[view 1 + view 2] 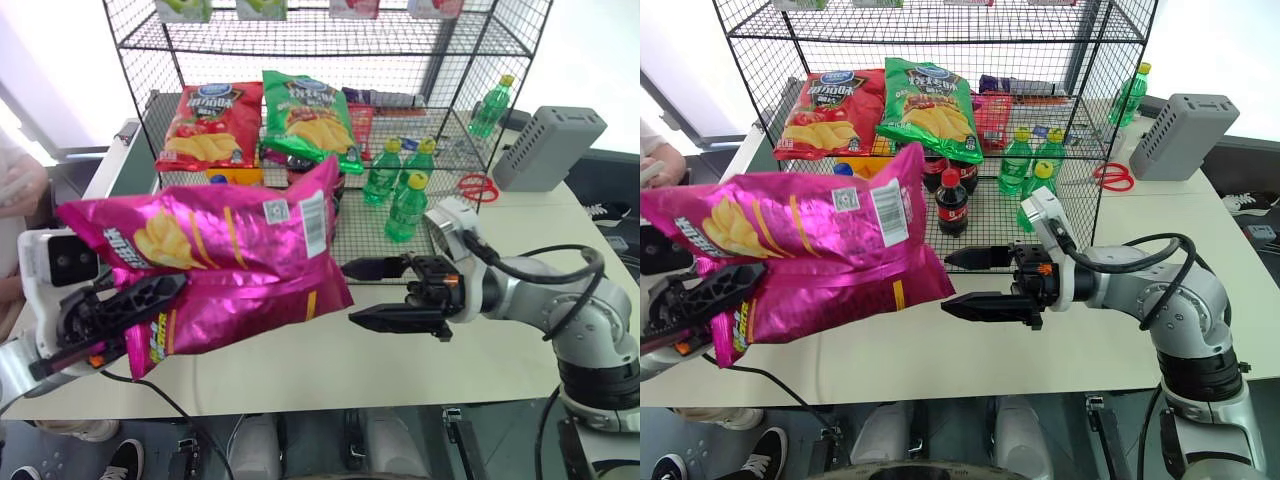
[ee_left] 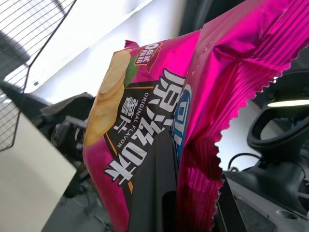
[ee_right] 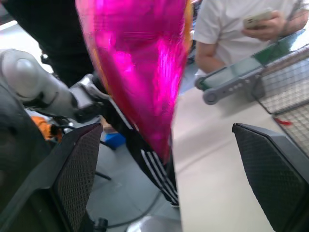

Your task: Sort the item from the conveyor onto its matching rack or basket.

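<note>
The item, a glossy magenta crisp bag [image 1: 225, 255], hangs lengthwise above the table's front left. My left gripper [image 1: 140, 300] is shut on its lower left end, and the left wrist view shows the crimped edge [image 2: 198, 183] pinched between the black fingers. My right gripper [image 1: 366, 293] stands open just right of the bag's right end, pointing at it, with nothing between its fingers [image 3: 275, 174]. The black wire rack [image 1: 370, 235] stands behind on the table. The conveyor's grey end [image 3: 231, 79] shows past the bag in the right wrist view.
On the rack's lower tier lie a red bag [image 1: 208, 125] and a green bag [image 1: 308, 118], with green bottles [image 1: 405, 205] and cola bottles [image 1: 952, 200]. Red scissors [image 1: 478, 186] and a grey box [image 1: 548, 145] sit at the back right. A person [image 3: 241, 29] stands by the conveyor.
</note>
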`<action>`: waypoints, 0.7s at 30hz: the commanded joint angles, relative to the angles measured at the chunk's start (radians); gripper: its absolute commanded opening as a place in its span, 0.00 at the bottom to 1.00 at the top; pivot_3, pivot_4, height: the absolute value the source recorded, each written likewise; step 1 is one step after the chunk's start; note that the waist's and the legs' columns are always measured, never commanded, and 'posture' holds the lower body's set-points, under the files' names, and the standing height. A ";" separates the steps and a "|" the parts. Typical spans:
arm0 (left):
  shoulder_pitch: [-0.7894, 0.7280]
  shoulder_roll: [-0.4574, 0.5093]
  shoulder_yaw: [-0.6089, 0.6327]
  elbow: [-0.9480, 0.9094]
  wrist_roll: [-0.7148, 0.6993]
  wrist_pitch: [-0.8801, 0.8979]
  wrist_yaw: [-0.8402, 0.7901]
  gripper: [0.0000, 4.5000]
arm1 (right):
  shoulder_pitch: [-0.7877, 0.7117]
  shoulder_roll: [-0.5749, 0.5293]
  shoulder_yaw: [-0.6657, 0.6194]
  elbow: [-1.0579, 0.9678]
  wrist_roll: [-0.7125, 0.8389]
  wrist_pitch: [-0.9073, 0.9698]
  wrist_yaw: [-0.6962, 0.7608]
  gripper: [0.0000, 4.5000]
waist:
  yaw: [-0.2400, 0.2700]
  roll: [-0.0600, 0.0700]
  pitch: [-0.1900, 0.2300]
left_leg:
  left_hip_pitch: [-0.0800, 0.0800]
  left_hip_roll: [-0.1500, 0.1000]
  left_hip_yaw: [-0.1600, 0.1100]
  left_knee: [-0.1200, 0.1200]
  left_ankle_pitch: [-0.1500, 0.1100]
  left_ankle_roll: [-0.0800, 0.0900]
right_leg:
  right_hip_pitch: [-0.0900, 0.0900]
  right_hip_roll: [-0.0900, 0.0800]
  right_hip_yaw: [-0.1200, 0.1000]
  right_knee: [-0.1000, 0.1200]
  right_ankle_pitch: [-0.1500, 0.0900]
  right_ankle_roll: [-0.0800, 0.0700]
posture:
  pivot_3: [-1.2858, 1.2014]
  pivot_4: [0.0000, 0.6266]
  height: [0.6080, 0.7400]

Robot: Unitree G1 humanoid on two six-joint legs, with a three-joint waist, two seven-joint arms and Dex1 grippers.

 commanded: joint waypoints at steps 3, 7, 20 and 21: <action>-0.064 -0.030 -0.046 0.041 -0.022 0.040 0.041 0.01 | -0.056 0.024 0.002 -0.001 0.093 0.023 -0.022 1.00 | 0.002 0.000 0.000 | 0.000 0.000 0.000 0.000 0.000 0.000 | 0.000 0.000 0.000 0.000 0.000 0.000 | 0.52 0.24 1.00; -0.119 -0.067 -0.065 0.086 -0.022 0.043 0.098 0.01 | -0.054 0.029 0.008 -0.006 0.124 0.026 -0.011 1.00 | 0.003 0.000 0.000 | -0.001 0.000 0.000 0.000 0.000 0.000 | 0.000 0.000 0.000 0.000 0.000 0.000 | 0.52 0.24 1.00; -0.124 -0.104 -0.084 0.055 0.015 0.012 0.202 0.00 | -0.042 0.033 0.012 0.008 0.125 0.016 -0.032 0.25 | 0.001 0.000 0.000 | 0.000 0.000 0.000 0.000 0.000 0.000 | 0.000 0.000 0.000 -0.001 0.000 0.000 | 0.52 0.24 1.00; -0.123 -0.107 -0.084 0.049 0.022 0.009 0.201 0.00 | -0.044 0.036 0.013 0.010 0.129 0.018 -0.040 0.16 | 0.002 0.000 0.000 | 0.000 0.000 0.000 0.000 0.000 0.000 | 0.000 0.000 0.000 -0.001 0.000 0.000 | 0.52 0.24 1.00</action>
